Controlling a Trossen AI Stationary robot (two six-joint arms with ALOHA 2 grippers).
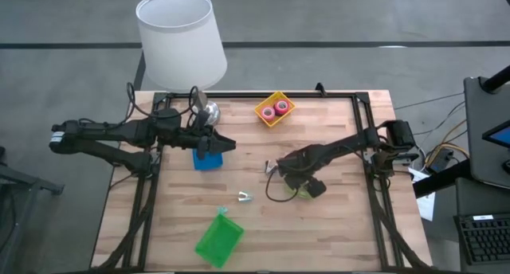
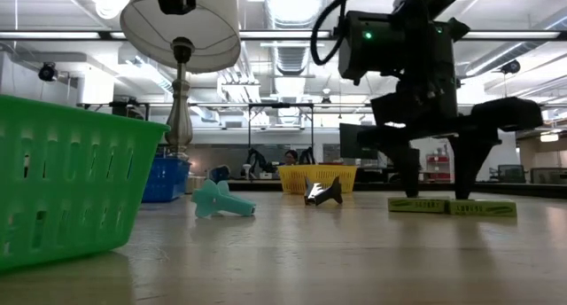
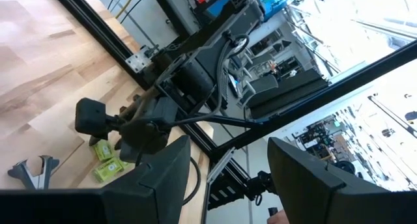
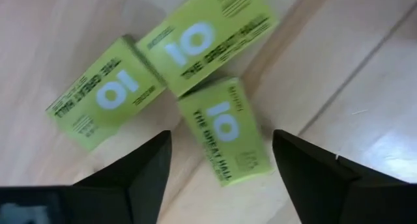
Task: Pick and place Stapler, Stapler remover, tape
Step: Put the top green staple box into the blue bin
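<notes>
This is a robotics lab or workshop in a large open industrial hall. A wooden table [image 1: 319,226] sits in a black metal frame [image 1: 362,115] on a bare grey concrete floor [image 1: 358,19]. At 3 o'clock of the table stand a keyboard [image 1: 486,238], a monitor [image 1: 488,131] and loose cables [image 1: 442,150]. The low view shows exposed ceiling ducts [image 2: 292,52], strip lights [image 2: 292,3] and a seated person [image 2: 290,156] at distant workstations. The left wrist view shows more benches and screens [image 3: 273,2] beyond.
</notes>
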